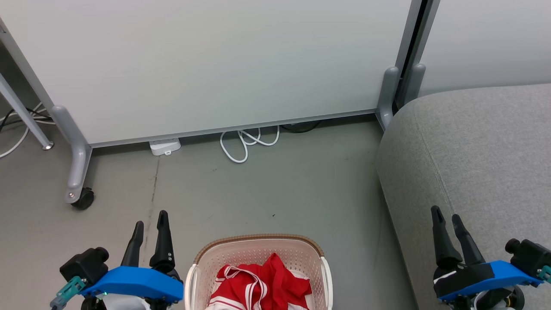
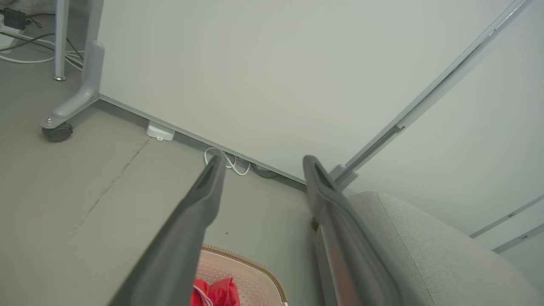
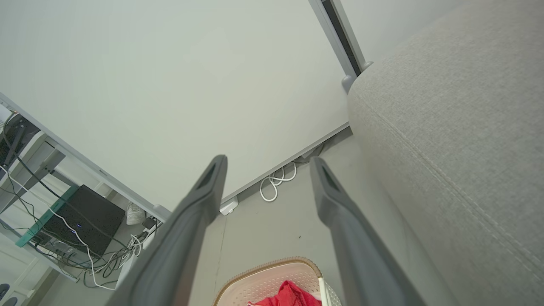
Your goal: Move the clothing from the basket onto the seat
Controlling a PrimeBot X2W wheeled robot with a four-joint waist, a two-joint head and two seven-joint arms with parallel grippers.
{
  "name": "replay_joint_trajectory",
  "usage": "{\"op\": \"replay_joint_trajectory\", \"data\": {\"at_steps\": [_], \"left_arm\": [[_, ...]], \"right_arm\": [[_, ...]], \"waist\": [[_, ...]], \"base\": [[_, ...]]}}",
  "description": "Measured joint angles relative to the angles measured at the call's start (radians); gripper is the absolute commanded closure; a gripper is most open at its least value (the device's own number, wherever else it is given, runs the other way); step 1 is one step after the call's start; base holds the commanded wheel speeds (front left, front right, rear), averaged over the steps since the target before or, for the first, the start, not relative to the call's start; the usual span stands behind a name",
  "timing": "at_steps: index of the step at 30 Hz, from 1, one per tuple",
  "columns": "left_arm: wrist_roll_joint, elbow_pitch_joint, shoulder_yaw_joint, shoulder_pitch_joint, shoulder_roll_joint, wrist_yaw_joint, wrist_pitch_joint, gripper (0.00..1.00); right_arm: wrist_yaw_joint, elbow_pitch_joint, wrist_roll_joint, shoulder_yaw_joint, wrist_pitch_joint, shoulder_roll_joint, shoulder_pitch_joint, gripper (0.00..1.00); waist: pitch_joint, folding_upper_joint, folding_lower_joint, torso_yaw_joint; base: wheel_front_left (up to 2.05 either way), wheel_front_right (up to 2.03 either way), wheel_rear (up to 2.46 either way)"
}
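Head view: red, white-striped clothing [image 1: 260, 282] crumpled in basket [image 1: 258, 238], right of left end effector [image 1: 150, 218], left of right end effector [image 1: 445, 212]; both spread, empty. Left wrist view: basket below, cable [image 2: 229, 163] ahead. Right wrist view: seat [image 3: 459, 127] alongside, basket below.

Basket [image 1: 258, 253]: cream-white, perforated in dotted rows, with a brown woven-look rim; clothing [image 1: 262, 282] inside it is red with white stripes and white panels. Seat [image 1: 482, 150], right of the basket: light grey fabric; floor [image 1: 267, 189] around the basket: plain grey. Left hand [image 1: 150, 218] and right hand [image 1: 445, 212], flanking the basket: black fingers, bright blue mounts.
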Motion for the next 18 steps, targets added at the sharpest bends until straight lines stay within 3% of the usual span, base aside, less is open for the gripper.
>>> {"op": "replay_joint_trajectory", "data": {"at_steps": [18], "left_arm": [[0.171,0.006,-0.026,0.000,0.001,-0.003,-0.052,0.00]], "right_arm": [[0.001,0.003,-0.244,-0.007,-0.030,-0.001,-0.004,0.00]], "waist": [[-0.001,0.0001,0.0000,0.002]], "base": [[0.00,0.00,0.00]]}}
